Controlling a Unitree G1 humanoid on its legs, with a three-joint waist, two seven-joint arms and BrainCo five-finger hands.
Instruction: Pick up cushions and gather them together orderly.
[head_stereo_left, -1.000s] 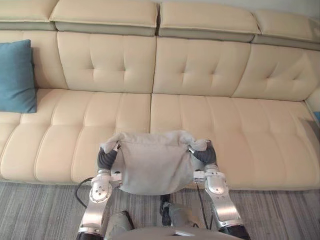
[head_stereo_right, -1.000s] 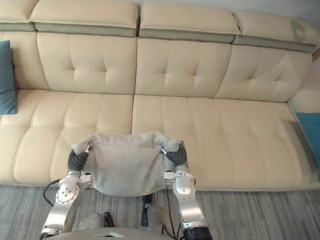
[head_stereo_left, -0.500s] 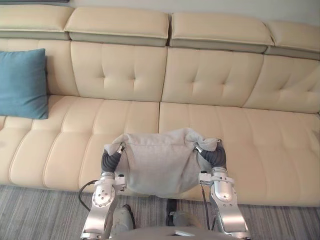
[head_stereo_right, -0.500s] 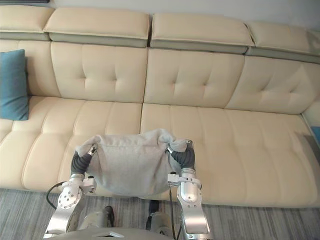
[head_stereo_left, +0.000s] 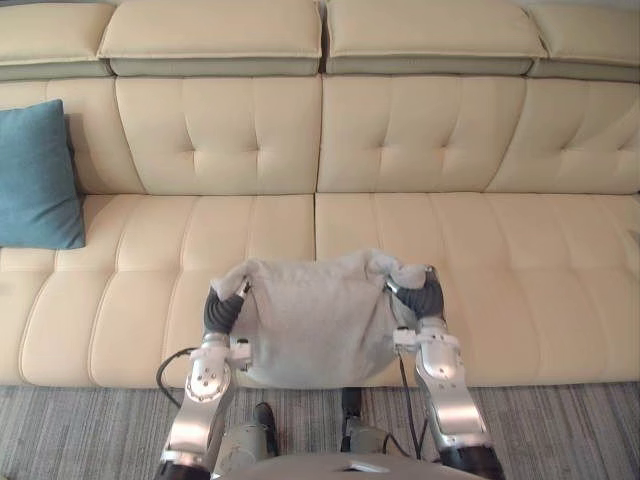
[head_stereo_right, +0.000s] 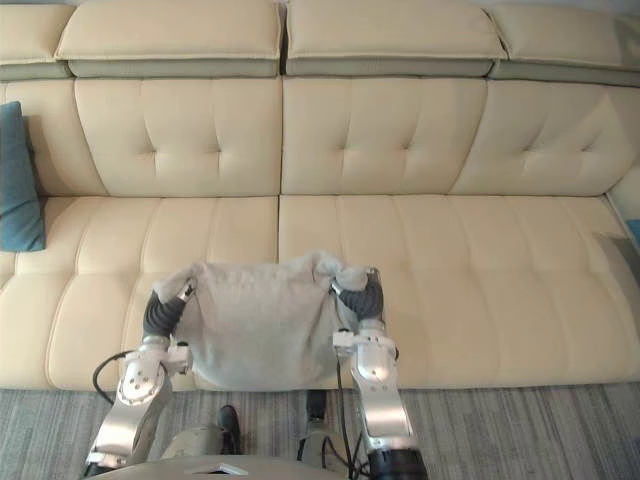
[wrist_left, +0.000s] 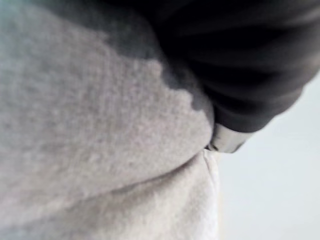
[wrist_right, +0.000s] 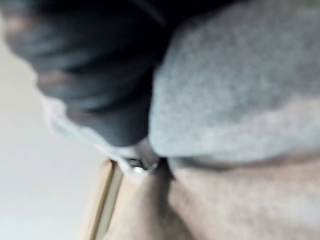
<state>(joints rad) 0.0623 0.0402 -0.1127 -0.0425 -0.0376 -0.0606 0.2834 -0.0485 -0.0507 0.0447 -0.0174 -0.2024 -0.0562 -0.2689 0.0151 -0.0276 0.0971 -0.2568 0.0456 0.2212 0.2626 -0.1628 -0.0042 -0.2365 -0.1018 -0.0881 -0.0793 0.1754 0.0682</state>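
A soft grey cushion (head_stereo_left: 315, 325) hangs in front of me over the sofa's front edge, held by its two upper corners. My left hand (head_stereo_left: 222, 310) grips the left corner and my right hand (head_stereo_left: 425, 298) the right one, the cloth bunched over both. Up close, the grey fabric (wrist_left: 90, 140) presses against my left hand's dark cover (wrist_left: 240, 65), and the cushion (wrist_right: 235, 80) likewise lies against my right hand (wrist_right: 90, 65). A blue cushion (head_stereo_left: 38, 175) leans upright against the backrest at the far left of the sofa.
The long cream sofa (head_stereo_left: 520, 260) spans the whole view, its seat bare between the blue cushion and the right end. A sliver of another blue thing (head_stereo_right: 634, 228) shows at the right edge. Grey striped carpet (head_stereo_left: 80, 430) lies in front of the sofa.
The whole picture has shifted, so the camera has moved. Both hands keep the same hold on the grey cushion, which hangs much as before.
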